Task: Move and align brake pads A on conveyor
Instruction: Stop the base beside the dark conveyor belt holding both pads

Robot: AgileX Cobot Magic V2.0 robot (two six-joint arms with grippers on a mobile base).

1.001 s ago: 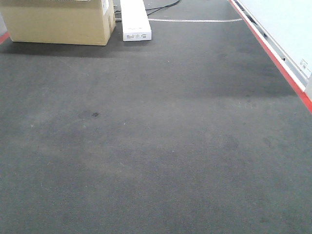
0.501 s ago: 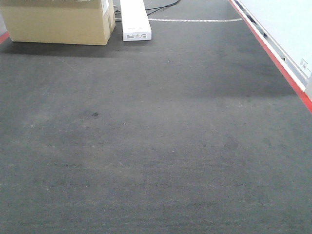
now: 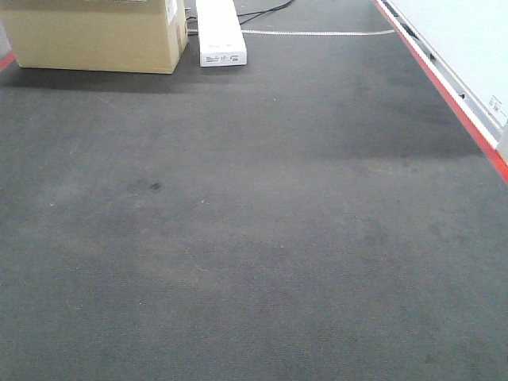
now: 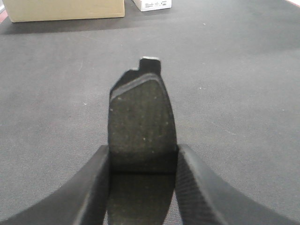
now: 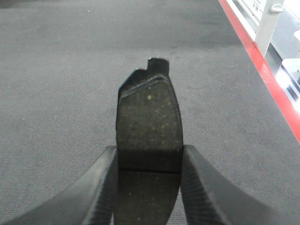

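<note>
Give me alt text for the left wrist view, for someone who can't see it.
The left gripper is shut on a brake pad, gritty face up, pointing away over the conveyor. A cardboard box stands in the background, upper left.

Dark charcoal felt conveyor belt (image 3: 262, 238): open near and middle, left to right. Far left: tan cardboard box (image 3: 95, 36), white oblong carton (image 3: 220, 32) beside it. Right edge: red strip (image 3: 444, 89), pale wall (image 3: 464, 32).

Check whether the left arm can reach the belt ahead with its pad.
Probably yes: the left gripper holds a brake pad, and the conveyor ahead of it lies bare; the cardboard box sits far back.
</note>
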